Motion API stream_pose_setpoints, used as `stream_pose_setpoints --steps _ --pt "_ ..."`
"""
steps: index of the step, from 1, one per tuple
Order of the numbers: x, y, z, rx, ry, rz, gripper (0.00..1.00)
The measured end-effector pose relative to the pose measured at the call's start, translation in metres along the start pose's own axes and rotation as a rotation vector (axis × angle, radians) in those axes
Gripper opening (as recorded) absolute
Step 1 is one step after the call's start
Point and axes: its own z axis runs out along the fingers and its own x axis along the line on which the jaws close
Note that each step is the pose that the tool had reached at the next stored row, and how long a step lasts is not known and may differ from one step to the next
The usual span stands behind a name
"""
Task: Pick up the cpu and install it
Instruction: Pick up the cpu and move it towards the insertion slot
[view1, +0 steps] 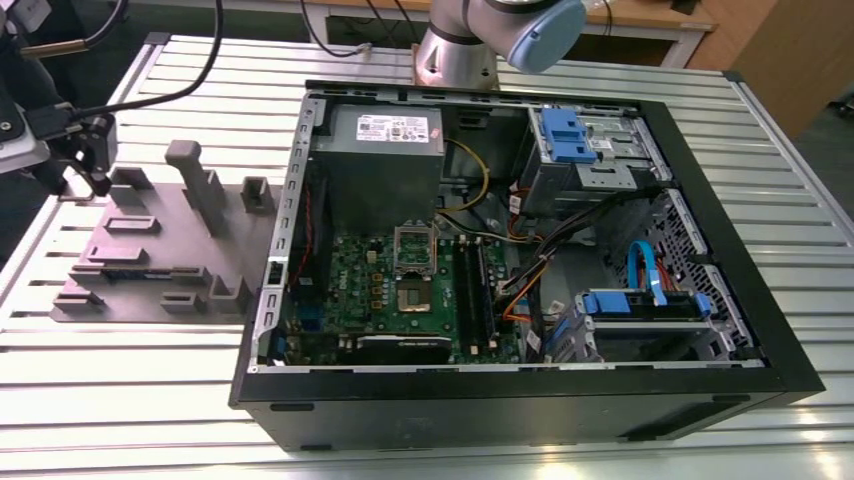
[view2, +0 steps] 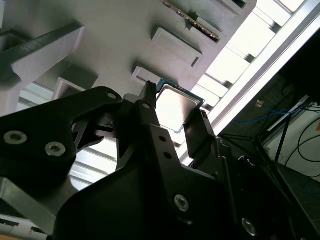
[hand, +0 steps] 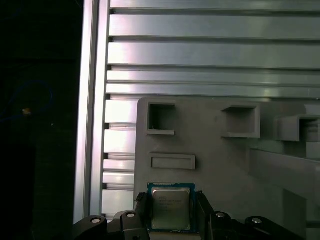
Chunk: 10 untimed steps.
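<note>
The cpu, a small square chip with a shiny silver top and a dark green rim, is held in the air at the edge of a grey holder block. In both wrist views my gripper has its black fingers pressed against two opposite sides of the cpu. In the exterior view the gripper hangs over the far corner of the holder block at the exterior view's left. An open computer case lies beside it, with the motherboard's socket uncovered.
The grey holder block carries upright posts and several recessed pockets. All of it rests on a slatted aluminium table. Inside the case are cables, blue drive brackets and a power supply. The arm's base stands behind the case.
</note>
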Motion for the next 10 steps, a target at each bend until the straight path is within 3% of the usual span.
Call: stream_pose_setpoints --steps 10 --pt "0.0001 0.0001 -0.0021 0.0000 0.0001 0.000 0.47"
